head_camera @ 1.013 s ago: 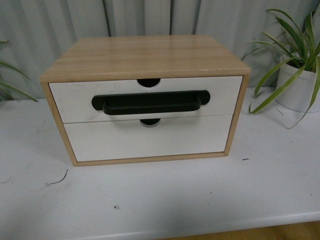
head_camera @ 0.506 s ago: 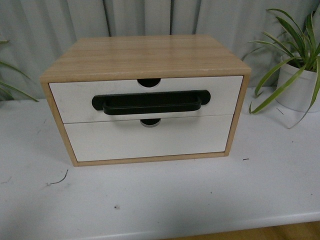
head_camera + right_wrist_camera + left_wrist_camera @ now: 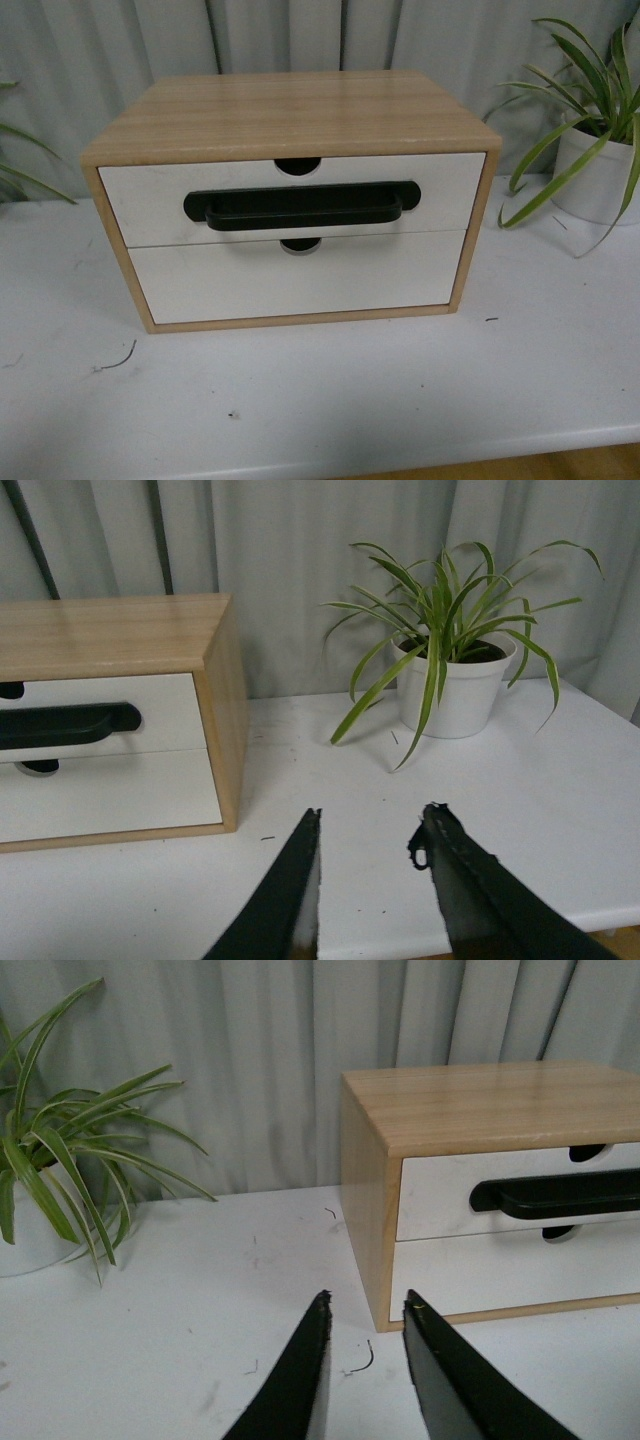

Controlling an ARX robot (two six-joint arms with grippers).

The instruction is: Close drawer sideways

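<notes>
A light wood cabinet (image 3: 290,110) stands on the white table. Its upper drawer (image 3: 440,185) has a white front, a long black bar handle (image 3: 300,207) and a half-round notch in the top edge; its front sits level with the cabinet face. It also shows in the left wrist view (image 3: 440,1185) and the right wrist view (image 3: 160,695). My left gripper (image 3: 365,1303) is open and empty, low over the table in front of the cabinet's left corner. My right gripper (image 3: 370,825) is open and empty, over the table off the cabinet's right side. Neither gripper shows in the front view.
A plain white lower drawer front (image 3: 300,275) without a handle sits below. A potted plant in a white pot (image 3: 600,175) stands at the right of the cabinet, another plant (image 3: 60,1160) at its left. A grey curtain hangs behind. The table's front edge (image 3: 450,450) is near.
</notes>
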